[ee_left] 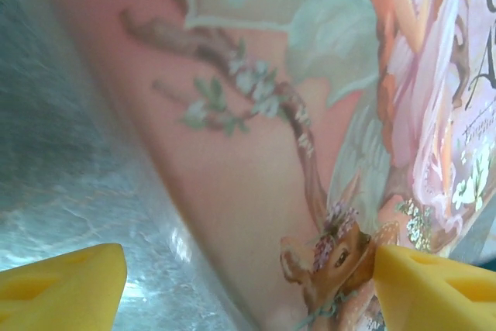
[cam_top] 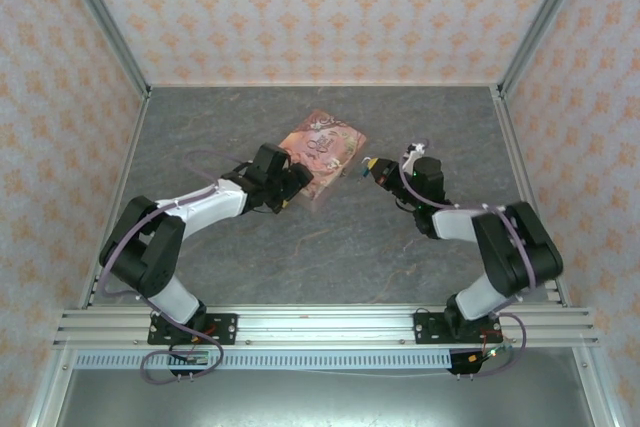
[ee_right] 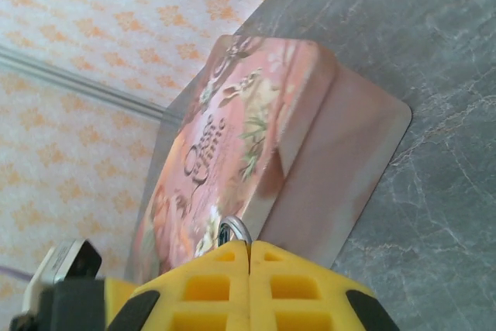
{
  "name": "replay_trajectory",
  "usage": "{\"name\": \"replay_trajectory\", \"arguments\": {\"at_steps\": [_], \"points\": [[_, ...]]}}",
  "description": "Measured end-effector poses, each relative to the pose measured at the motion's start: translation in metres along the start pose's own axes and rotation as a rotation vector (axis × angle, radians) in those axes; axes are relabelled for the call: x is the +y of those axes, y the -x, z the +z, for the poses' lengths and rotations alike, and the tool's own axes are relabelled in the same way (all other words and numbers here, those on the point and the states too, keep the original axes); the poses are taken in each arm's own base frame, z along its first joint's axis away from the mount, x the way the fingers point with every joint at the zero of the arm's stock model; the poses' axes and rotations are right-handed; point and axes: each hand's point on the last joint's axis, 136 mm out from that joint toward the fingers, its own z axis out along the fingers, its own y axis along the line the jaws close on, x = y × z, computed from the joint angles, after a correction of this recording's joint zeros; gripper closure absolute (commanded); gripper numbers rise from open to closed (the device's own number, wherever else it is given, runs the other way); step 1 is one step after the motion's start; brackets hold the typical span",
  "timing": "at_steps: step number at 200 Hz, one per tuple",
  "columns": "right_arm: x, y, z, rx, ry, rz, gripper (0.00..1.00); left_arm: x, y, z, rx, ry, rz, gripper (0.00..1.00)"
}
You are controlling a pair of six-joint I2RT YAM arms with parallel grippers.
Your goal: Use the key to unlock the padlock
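From above, the pink tin (cam_top: pixel 322 152) is seen mid-table (cam_top: pixel 300 247), with room left to every edge. The left gripper (cam_top: pixel 296 185) is spread at its near-left side, and the right gripper (cam_top: pixel 366 165) is clenched beside its right side. Left wrist: the lid is seen close. Right wrist: a silvery loop (ee_right: pixel 235 230) is seen at the shut fingertips; the padlock cannot be located.

Thin silvery loop (ee_right: pixel 226 227), key or shackle unclear, pinched in right hand (ee_right: pixel 249 247).

Just beyond the closed fingertips of the right gripper (ee_right: pixel 249 247), a silvery loop (ee_right: pixel 235 230) is half hidden; its nature cannot be told. Ahead of the left gripper (ee_left: pixel 248 277), the pink tin (ee_left: pixel 256 168) is blurred and cropped.
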Motion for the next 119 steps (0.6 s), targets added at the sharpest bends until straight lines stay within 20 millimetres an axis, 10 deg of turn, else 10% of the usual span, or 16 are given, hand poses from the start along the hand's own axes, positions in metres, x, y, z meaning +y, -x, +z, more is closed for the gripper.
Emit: {"name": "replay_trajectory", "arguments": {"at_steps": [119], "points": [[-0.003, -0.084, -0.075, 0.579, -0.278, -0.204, 1.0, -0.005, 0.052, -0.047, -0.181, -0.015, 0.14, 0.05]]}}
